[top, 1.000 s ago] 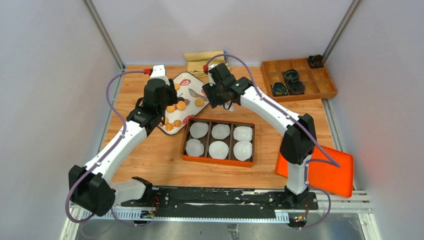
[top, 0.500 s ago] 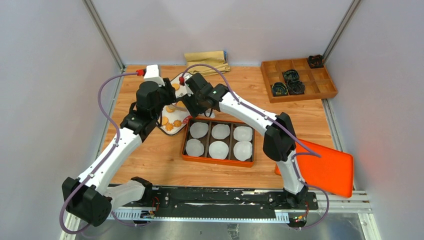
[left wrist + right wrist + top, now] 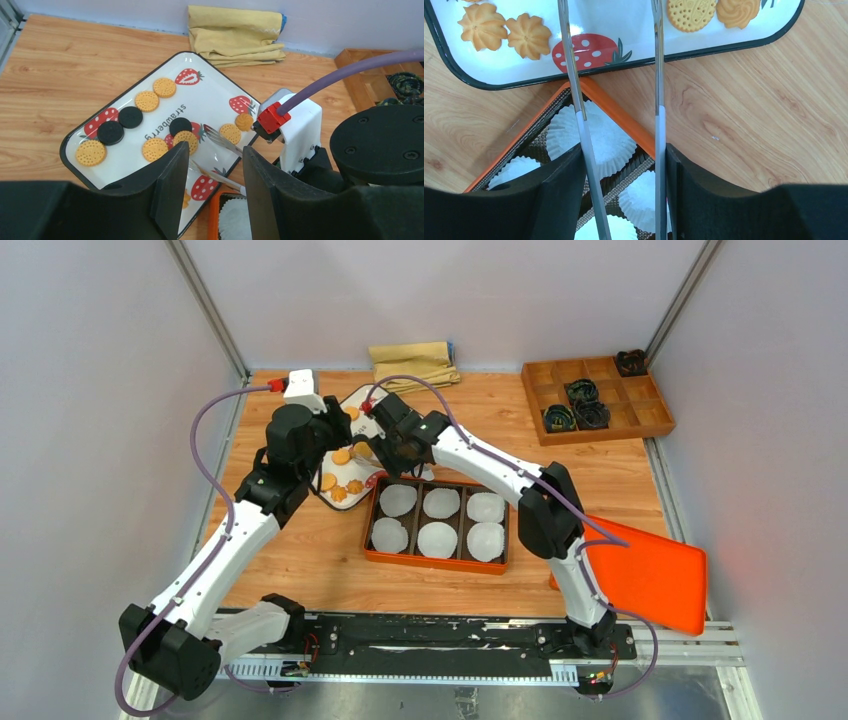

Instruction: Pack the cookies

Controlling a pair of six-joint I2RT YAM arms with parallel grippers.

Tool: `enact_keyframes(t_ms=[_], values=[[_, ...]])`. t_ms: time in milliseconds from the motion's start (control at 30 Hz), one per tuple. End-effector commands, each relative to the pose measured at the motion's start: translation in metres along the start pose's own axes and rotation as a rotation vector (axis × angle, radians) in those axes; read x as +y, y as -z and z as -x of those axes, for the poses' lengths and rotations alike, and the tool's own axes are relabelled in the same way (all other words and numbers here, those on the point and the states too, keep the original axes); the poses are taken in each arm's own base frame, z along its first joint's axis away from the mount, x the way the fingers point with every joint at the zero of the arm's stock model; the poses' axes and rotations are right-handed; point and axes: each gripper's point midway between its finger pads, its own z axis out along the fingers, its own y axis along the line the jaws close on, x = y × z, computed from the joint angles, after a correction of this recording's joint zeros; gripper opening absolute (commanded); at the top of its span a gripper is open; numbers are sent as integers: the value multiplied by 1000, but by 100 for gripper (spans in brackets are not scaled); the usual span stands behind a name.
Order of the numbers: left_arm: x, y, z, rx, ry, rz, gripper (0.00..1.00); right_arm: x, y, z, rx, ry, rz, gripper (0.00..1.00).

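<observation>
The cookies (image 3: 155,149) lie on a white strawberry-print tray (image 3: 210,95); most are golden, and black ones (image 3: 110,133) lie among them. They also show in the top view (image 3: 340,456). In the right wrist view, flower-shaped cookies (image 3: 529,36) sit at the tray's near end. My right gripper (image 3: 621,190) holds metal tongs (image 3: 657,65). The tongs' two arms are spread and reach over the tray's edge, with nothing between them. My left gripper (image 3: 214,195) is open and empty above the tray's left side. An orange box (image 3: 437,558) holds several white paper cups (image 3: 594,135).
A folded yellow cloth (image 3: 413,362) lies at the back. A wooden compartment tray (image 3: 597,425) with dark items stands at the back right. An orange lid (image 3: 650,585) lies at the front right. The two wrists are close together over the tray (image 3: 360,468).
My right arm has swung left, bringing the tongs from the tray's right side to over its near end by the box corner. My left arm has risen slightly.
</observation>
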Motion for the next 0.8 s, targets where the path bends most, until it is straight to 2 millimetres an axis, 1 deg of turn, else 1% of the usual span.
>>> enact_keyframes(t_ms=[0, 33, 100, 267, 367, 633, 667, 700, 733, 767], values=[[-3, 2, 7, -21, -2, -13, 50, 4, -1, 5, -4, -5, -7, 55], [-2, 2, 6, -19, -3, -10, 50, 4, -1, 7, -6, -4, -7, 53], [-2, 1, 4, -13, -6, -10, 50, 5, -3, 7, -3, -4, -9, 53], [-4, -1, 1, -3, -7, -20, 50, 5, -5, 9, 5, 4, -14, 56], [-5, -2, 0, -4, -6, -24, 50, 5, -7, 12, 4, 7, -18, 53], [-6, -2, -1, -1, -5, -29, 50, 7, -4, 10, 10, 16, -24, 32], [-7, -2, -1, -1, -3, -32, 50, 6, -3, 11, 8, 17, -26, 28], [-7, -2, -1, 0, -3, -34, 50, 6, -1, 12, 4, 19, -25, 21], [-7, -1, 0, -2, -1, -35, 50, 7, 1, 13, 0, 20, -22, 16], [-7, -1, 2, -5, -1, -34, 50, 7, 3, 14, -4, 20, -20, 9]])
